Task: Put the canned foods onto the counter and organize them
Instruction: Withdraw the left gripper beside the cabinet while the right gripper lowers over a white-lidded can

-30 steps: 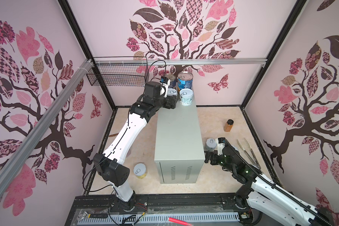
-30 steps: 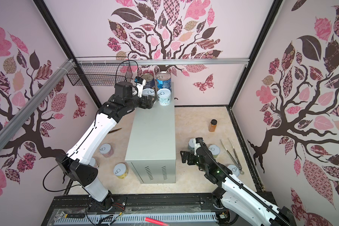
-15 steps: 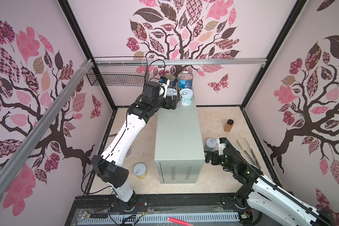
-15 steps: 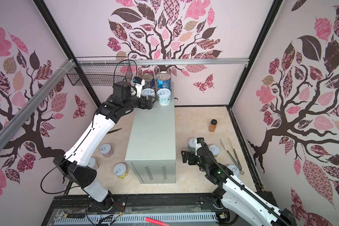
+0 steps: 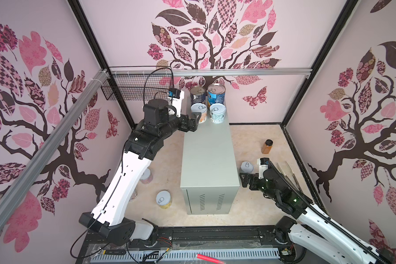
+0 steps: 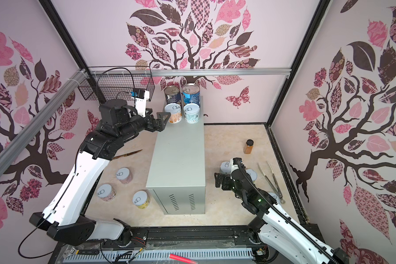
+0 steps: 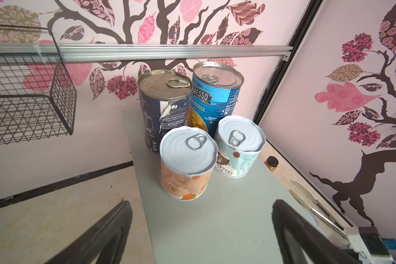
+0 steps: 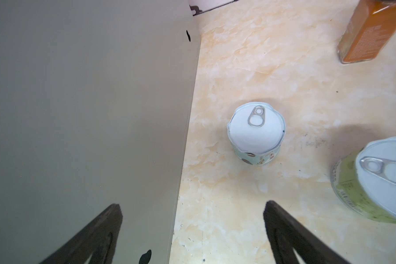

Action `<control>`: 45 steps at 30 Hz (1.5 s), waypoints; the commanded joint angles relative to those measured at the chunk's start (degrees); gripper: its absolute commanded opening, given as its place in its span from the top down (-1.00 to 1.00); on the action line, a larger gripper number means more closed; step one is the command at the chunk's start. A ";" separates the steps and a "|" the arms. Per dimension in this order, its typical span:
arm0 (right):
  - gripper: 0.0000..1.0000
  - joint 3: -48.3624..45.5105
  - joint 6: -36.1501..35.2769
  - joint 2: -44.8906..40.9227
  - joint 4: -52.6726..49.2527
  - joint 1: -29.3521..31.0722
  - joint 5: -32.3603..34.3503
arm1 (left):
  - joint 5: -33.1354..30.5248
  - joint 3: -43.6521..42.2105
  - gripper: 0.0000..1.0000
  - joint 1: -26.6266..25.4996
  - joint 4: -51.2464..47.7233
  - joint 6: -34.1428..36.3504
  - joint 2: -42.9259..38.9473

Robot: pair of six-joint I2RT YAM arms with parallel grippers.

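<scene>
The counter [image 5: 208,160] is a long grey cabinet. At its far end stand two tall canned foods [image 5: 197,94] [image 5: 216,92], with an orange-labelled short can [image 5: 199,113] and a pale blue one [image 5: 217,113] in front. My left gripper [image 5: 196,118] is open just short of the orange can [image 7: 188,162], with nothing between its fingers. My right gripper [image 5: 246,180] hangs open and low by the counter's right side [image 8: 89,114]. A short can [image 8: 256,132] stands on the floor ahead of it, and a green-labelled can [image 8: 375,178] stands beside it.
Three short cans [image 6: 124,175] [image 6: 106,192] [image 6: 141,199] stand on the floor left of the counter, near a knife [image 6: 128,153]. On the right are an amber jar [image 6: 249,146] and metal tongs [image 6: 270,180]. A wire basket [image 6: 117,89] hangs on the back left wall.
My left gripper has opened wide and drawn back a little from the orange-labelled can, which stays on the counter. The right arm has hardly moved.
</scene>
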 commanded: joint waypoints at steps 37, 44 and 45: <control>-1.00 -8.43 9.70 12.85 10.17 4.87 23.37 | -20.98 -53.76 -0.96 -0.05 -13.66 -22.86 -40.92; -1.00 -13.12 12.12 20.68 22.72 5.31 24.85 | -20.30 -53.87 -0.96 -0.06 -12.99 -22.29 -39.93; -1.00 -13.26 12.09 22.08 23.98 5.31 25.58 | -20.00 -54.34 -0.96 -0.01 -12.42 -21.85 -40.08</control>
